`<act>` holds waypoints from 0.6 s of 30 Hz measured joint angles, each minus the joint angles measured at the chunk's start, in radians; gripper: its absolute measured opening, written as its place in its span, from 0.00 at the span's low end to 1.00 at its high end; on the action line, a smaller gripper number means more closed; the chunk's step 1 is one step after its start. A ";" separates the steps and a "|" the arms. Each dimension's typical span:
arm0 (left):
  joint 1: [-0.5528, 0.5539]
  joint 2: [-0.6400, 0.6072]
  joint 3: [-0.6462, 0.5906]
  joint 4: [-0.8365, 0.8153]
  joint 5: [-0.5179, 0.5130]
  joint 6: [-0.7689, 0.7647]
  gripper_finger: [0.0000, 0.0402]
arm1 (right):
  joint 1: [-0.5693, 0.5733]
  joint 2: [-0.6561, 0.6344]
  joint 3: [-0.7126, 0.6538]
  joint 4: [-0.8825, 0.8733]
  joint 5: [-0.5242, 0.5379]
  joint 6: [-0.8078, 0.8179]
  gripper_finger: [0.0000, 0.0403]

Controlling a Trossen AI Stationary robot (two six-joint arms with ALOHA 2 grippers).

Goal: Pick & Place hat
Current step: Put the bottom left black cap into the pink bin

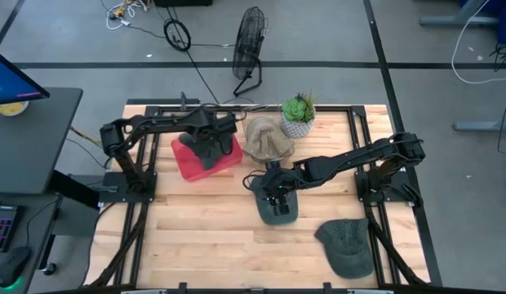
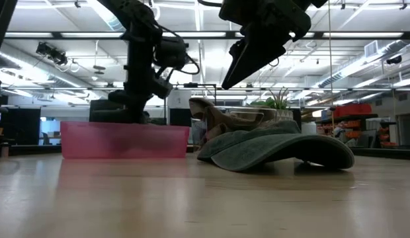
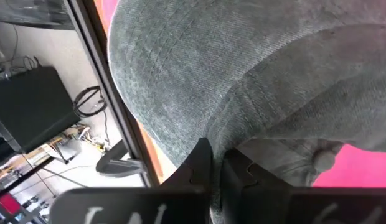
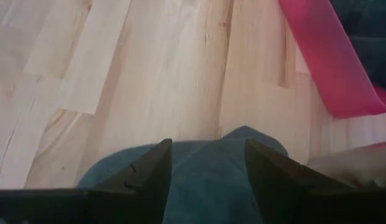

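My left gripper (image 1: 206,149) is shut on a dark grey-green cap (image 3: 243,81) over the pink bin (image 1: 184,163); in the low view it reaches down to the bin's rim (image 2: 135,106). My right gripper (image 4: 208,180) is open and hangs above a second dark green hat (image 1: 277,206), which lies flat on the table at mid-board (image 2: 278,149). In the low view that gripper (image 2: 258,46) stands well clear above the hat. A tan hat (image 1: 265,137) lies beside the bin. A third green cap (image 1: 347,243) lies near the table's near right corner. My left gripper pinches a fold of the cap's crown cloth (image 3: 233,146) between its two shut fingers (image 3: 202,171), close to the top button (image 3: 324,160). The fingers come from above, pointing down. The cap spreads out below them over the pink bin; whether it rests on the bin floor I cannot tell.
A potted plant in a white pot (image 1: 298,116) stands at the far edge, right of the tan hat. Black frame rails (image 1: 363,155) run along the table's sides. Bare wooden board (image 1: 196,229) lies toward the near left.
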 joint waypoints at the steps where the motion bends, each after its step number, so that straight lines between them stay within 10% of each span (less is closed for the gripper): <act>1: -0.014 0.000 0.000 0.001 0.000 -0.011 0.02 | 0.000 0.000 0.000 0.000 0.000 0.000 0.51; 8: -0.096 -0.004 0.000 0.002 0.013 -0.038 0.03 | 0.000 0.000 0.000 0.000 0.000 0.000 0.51; 18: -0.051 0.028 0.001 0.036 0.283 -0.165 0.11 | 0.000 0.000 0.000 0.000 0.000 0.012 0.51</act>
